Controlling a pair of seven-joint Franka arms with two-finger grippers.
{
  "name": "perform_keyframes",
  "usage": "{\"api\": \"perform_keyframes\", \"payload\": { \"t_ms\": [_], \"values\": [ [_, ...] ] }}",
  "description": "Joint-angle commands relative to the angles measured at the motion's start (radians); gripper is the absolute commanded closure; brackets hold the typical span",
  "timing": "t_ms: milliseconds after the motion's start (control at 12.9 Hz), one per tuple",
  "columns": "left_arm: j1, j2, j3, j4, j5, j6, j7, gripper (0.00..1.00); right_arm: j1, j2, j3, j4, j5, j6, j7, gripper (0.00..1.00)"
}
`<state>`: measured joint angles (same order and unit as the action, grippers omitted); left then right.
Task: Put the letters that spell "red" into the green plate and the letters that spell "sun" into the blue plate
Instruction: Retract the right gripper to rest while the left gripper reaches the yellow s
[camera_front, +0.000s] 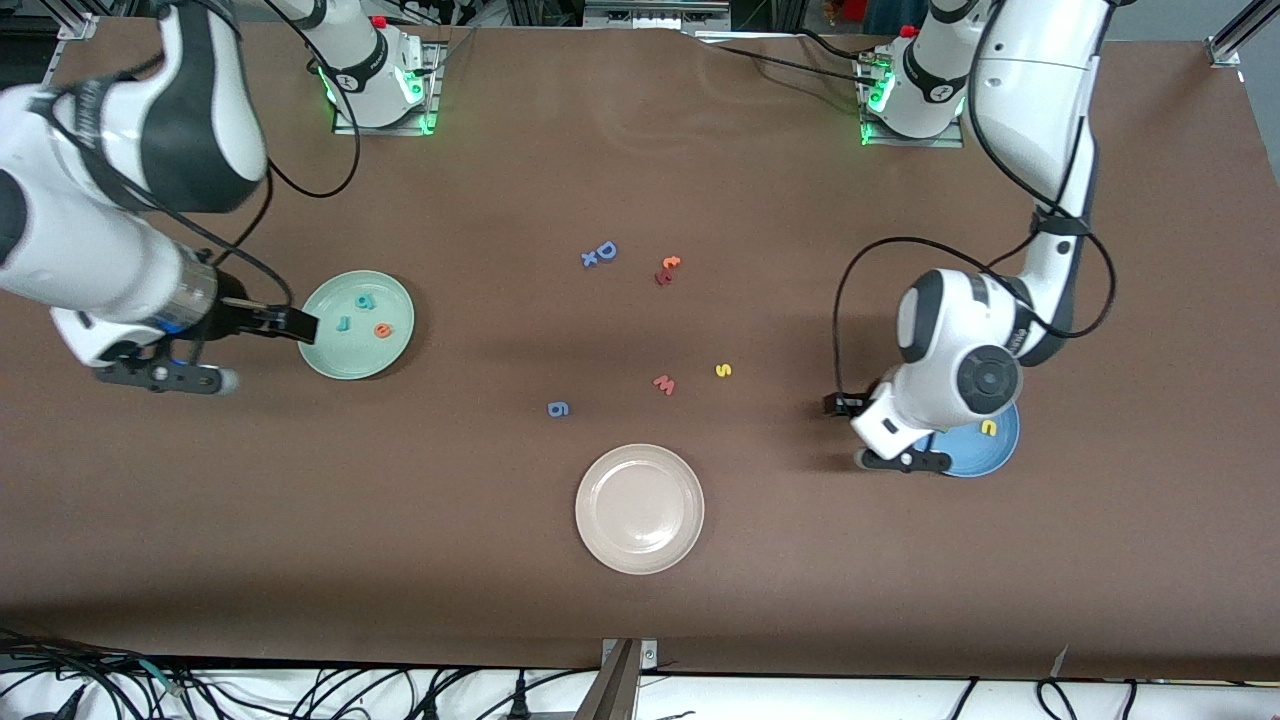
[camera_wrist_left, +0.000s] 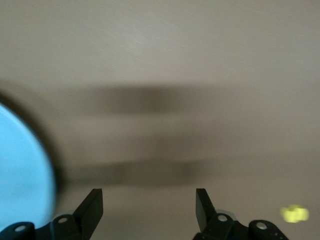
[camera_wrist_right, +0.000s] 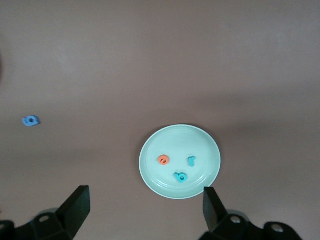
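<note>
The green plate (camera_front: 357, 325) sits toward the right arm's end of the table and holds the teal "d" (camera_front: 365, 297), the teal "r" (camera_front: 343, 322) and the orange "e" (camera_front: 382, 331), all lying flat and apart from one another. The right gripper (camera_front: 300, 325) hangs over the plate's rim on the side away from the table's middle, fingers spread wide and holding nothing; in the right wrist view the three letters lie between and ahead of the two fingers (camera_wrist_right: 75, 207). The blue plate (camera_front: 985, 452) sits toward the left arm's end, mostly covered by the left arm's wrist, with a yellow "u"/"n" letter (camera_front: 989, 427) showing on it. The left gripper (camera_front: 840, 404) is just beside that plate on the side toward the middle of the table, over bare tabletop, fingers spread and empty. The yellow "s" (camera_front: 724, 370) lies on the table between the two plates, closer to the blue one, well apart from the left gripper. Near the "s" lie a red "w" (camera_front: 664, 384) and a beige plate (camera_front: 639, 508).
</note>
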<state>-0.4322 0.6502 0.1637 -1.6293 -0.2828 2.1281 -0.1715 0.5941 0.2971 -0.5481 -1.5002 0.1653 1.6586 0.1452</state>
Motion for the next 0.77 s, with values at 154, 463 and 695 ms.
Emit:
{"api": "perform_keyframes", "payload": {
  "t_ms": [154, 463, 695],
  "values": [
    [-0.095, -0.014, -0.030, 0.031, 0.028, -0.017, -0.237, 0.17, -0.287, -0.143, 0.319, -0.013, -0.085, -0.103, -0.007, 0.00],
    [-0.094, -0.023, -0.133, 0.034, 0.284, 0.065, 0.132, 0.17, -0.525, -0.265, 0.522, -0.175, -0.115, 0.003, -0.016, 0.00],
    [-0.096, -0.008, -0.165, 0.031, 0.280, 0.128, 0.421, 0.18, -0.588, -0.320, 0.524, -0.177, -0.105, 0.048, -0.022, 0.00]
  ]
}}
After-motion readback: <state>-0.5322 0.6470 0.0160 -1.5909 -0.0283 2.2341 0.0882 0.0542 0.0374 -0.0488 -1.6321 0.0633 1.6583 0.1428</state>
